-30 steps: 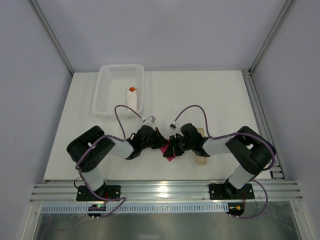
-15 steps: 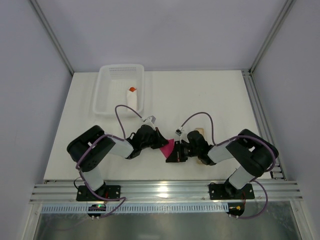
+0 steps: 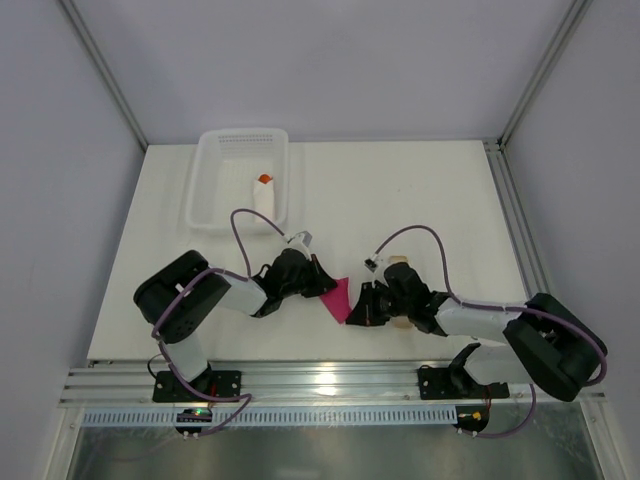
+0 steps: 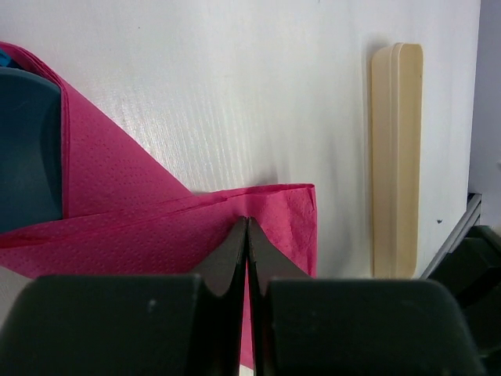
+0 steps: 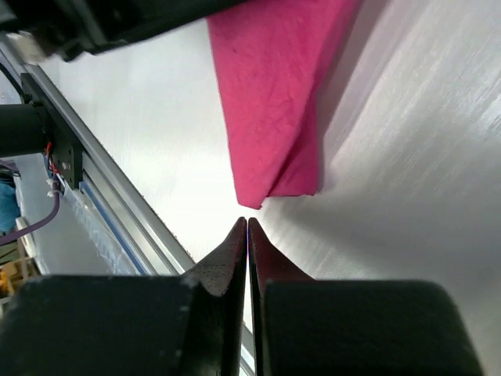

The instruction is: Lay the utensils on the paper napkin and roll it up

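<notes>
Top external view: both arms reach inward over the white table (image 3: pixel 420 190), and their grippers come together low at the paper napkin (image 3: pixel 338 298), near the front rail.
Paper napkin: magenta-pink and folded over itself into a wedge. It lies flat on the table between the two grippers.
Napkin surface: plain pink with a fine dotted embossing, seen in the left wrist view.
Left gripper (image 4: pixel 247 227): the jaws are pressed fully together. The tips sit down on the napkin's folded edge, close to its corner, and pink paper shows between the fingers.
Right gripper (image 5: pixel 247 225): the jaws are closed tip to tip and grip nothing. The tips are just beside the napkin's pointed corner, with a sliver of bare table between.
Utensils: one blue piece (image 4: pixel 27 149) shows at the left edge of the left wrist view, tucked inside the napkin's fold. Which utensil it is cannot be told.
Beige strip (image 4: pixel 397 157): long with rounded ends, flat on the table. It lies near the napkin's corner but apart from it, and in the top view the right arm covers most of it.
Basket (image 3: pixel 225 185): white plastic with a perforated wall, at the far left of the table and well apart from the napkin.
White roll (image 3: pixel 264 200): lies inside the basket, with its orange tip towards the far side.
Cables (image 3: pixel 240 235): purple, one looping above each wrist.
</notes>
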Controlling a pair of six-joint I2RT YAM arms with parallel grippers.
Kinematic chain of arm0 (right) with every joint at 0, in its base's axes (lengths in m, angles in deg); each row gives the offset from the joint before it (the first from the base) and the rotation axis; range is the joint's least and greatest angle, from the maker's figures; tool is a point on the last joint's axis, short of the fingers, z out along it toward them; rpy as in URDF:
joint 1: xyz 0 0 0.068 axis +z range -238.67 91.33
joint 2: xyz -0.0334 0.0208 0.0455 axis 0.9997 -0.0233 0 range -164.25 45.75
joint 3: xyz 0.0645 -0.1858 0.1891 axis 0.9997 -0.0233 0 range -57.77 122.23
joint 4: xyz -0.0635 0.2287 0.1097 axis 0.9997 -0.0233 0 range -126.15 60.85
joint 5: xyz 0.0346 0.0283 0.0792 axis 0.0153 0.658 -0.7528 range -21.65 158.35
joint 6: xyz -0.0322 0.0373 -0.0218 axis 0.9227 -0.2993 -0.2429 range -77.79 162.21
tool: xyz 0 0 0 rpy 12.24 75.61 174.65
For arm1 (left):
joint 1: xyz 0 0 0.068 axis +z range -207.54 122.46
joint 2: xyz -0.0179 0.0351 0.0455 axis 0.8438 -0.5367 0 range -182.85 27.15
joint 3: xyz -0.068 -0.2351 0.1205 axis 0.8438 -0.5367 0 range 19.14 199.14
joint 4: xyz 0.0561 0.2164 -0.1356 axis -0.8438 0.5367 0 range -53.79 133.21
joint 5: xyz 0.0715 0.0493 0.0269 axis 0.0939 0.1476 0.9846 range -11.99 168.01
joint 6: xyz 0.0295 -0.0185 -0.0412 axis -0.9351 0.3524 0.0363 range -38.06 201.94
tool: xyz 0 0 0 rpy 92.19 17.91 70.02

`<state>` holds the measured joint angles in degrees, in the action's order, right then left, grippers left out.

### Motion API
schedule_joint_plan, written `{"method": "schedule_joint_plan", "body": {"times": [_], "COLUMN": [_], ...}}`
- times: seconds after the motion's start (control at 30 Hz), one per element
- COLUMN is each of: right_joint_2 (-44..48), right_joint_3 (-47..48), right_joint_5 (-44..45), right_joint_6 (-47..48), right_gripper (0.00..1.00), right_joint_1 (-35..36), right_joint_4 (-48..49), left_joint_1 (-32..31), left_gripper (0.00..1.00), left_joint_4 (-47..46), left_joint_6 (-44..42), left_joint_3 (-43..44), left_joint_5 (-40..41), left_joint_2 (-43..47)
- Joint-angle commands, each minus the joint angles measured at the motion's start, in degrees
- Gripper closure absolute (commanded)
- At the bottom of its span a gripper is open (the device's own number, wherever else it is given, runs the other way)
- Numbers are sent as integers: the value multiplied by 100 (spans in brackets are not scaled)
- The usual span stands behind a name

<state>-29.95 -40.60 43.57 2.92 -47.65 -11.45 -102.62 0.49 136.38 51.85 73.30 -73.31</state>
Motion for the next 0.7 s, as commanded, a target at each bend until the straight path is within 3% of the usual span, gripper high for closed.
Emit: {"method": "schedule_joint_plan", "body": {"times": [0.0, 0.13, 0.33, 0.67], "right_joint_2": [521, 320, -435, -1614], "right_joint_3": [532, 1120, 1552, 1228], "right_joint_5": [464, 377, 87, -168], "right_joint_6": [492, 738, 782, 405], "right_gripper": [96, 96, 96, 96], "right_joint_1": [-41, -164, -225, -296], "right_joint_4": [-1003, -1242, -856, 427], "left_joint_1": [17, 17, 17, 17], "left_gripper": [100, 100, 100, 100], "left_joint_4": [980, 953, 1032, 1111], "left_joint_6": [-363, -363, -425, -486], "left_joint_3": [-116, -98, -63, -19], "left_joint_5": [49, -38, -56, -136], "left_joint_2": [-201, -193, -105, -43]}}
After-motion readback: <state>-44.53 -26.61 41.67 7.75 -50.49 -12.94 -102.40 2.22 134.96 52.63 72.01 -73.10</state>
